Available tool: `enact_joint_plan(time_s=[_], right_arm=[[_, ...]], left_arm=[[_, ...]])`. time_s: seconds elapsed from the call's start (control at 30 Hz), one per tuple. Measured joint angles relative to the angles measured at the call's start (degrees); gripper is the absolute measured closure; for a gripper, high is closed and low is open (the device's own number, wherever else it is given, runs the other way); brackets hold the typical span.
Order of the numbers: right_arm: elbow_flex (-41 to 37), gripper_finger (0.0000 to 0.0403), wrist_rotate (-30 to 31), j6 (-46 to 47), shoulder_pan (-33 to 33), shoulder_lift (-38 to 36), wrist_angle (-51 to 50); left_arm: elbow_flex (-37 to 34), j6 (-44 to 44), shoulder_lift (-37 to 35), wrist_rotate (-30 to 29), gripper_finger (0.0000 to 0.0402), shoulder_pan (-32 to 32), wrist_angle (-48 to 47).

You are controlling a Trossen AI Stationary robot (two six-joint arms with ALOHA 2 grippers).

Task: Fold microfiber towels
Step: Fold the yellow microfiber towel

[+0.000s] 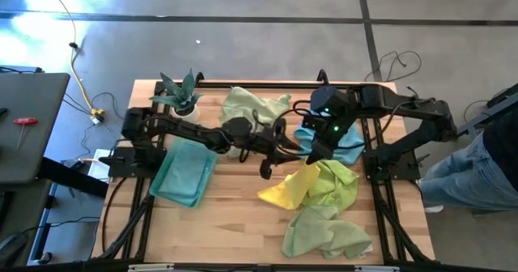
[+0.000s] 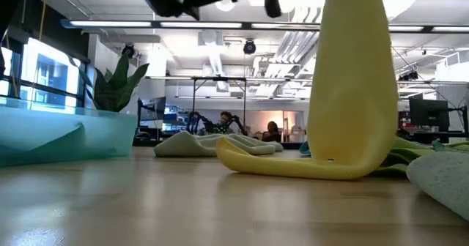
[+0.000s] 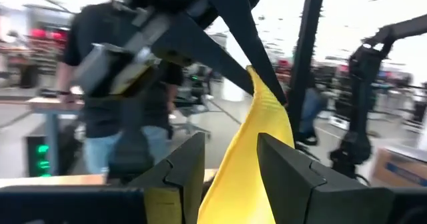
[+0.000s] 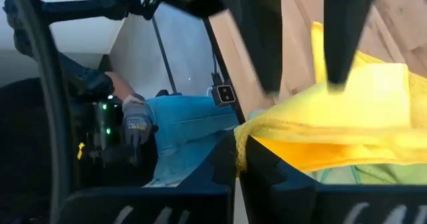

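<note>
The yellow microfiber towel (image 1: 293, 187), lifted at the tabletop's (image 1: 235, 231) centre, is clamped by the right gripper (image 1: 317, 152) fingers. Light, limp cloth; corners judged best held.

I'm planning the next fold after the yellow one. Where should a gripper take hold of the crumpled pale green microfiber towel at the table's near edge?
Probably at an outer corner or loose edge of the crumpled pale green microfiber towel, coming straight down from above. It lies bunched and low on the wooden table, with its upper side tucked against the yellow towel, so the open near side looks clearest.
</note>
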Motion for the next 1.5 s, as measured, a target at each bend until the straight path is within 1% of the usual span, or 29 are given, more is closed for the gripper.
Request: enact_joint_plan(time_s=[0.13,0.2,0.27,0.37,0.47,0.63,0.77,0.87,1.03,1.13,1.27,1.3,1.4,1.5], right_arm=[[0.0,0.0403,-1.23,-1.86,0.01,0.21,-1.49],[0.0,0.0403,-0.61,-3.57,0.01,0.23,-2.92],[0.0,0.0403,0.26,-5.83,0.03,0.23,-4.34],[0.0,0.0403,0.19,-10.7,0.05,0.22,-4.15],[0.0,0.0403,-0.44,-14.92,0.49,0.21,-1.52],[0.0,0.0403,-2.62,-17.09,0.52,0.21,2.55],[0.0,0.0403,-3.22,-17.69,0.8,0.21,3.7],[0.0,0.0403,-3.24,-17.68,0.8,0.21,3.61],[0.0,0.0403,-3.22,-17.8,0.82,0.21,3.58],[0.0,0.0403,-3.23,-17.8,0.82,0.21,3.76],[-0.02,0.0403,-3.37,-17.2,1.32,0.21,6.05],[-0.02,0.0403,-3.37,-17.19,1.57,0.21,6.66],[-0.02,0.0403,-3.2,-16.64,2.3,0.19,8.0],[-0.02,0.0403,-2.25,-16.18,2.45,0.18,7.98]], left_arm=[[3.41,0.21,1.37,2.11,0.0276,0.0,0.33],[4.2,0.9,1.46,5.89,0.0276,0.17,0.14],[4.8,1.43,1.51,7.63,0.0276,0.22,-0.74],[5.18,4.72,1.53,7.44,0.0276,0.43,-1.91],[5.64,5.55,1.53,7.42,0.0276,0.83,-1.95],[5.65,5.57,1.53,7.41,0.0276,1.2,-2.19],[5.65,5.3,1.53,8.37,0.0276,1.48,-2.19],[5.65,3.86,1.53,13.04,0.0276,1.53,-2.17],[5.65,2.58,1.53,16.62,0.0276,1.47,-2.19],[5.64,2.56,1.53,16.83,0.0276,1.44,-2.19],[5.63,4.54,1.53,12.85,0.0276,1.59,-2.14],[5.67,5.01,1.53,12.81,0.0276,1.83,-2.14],[7.07,4.19,1.51,14.86,0.0276,1.99,-2.65],[8.31,4.36,1.44,18.25,0.0276,1.62,-4.4]])
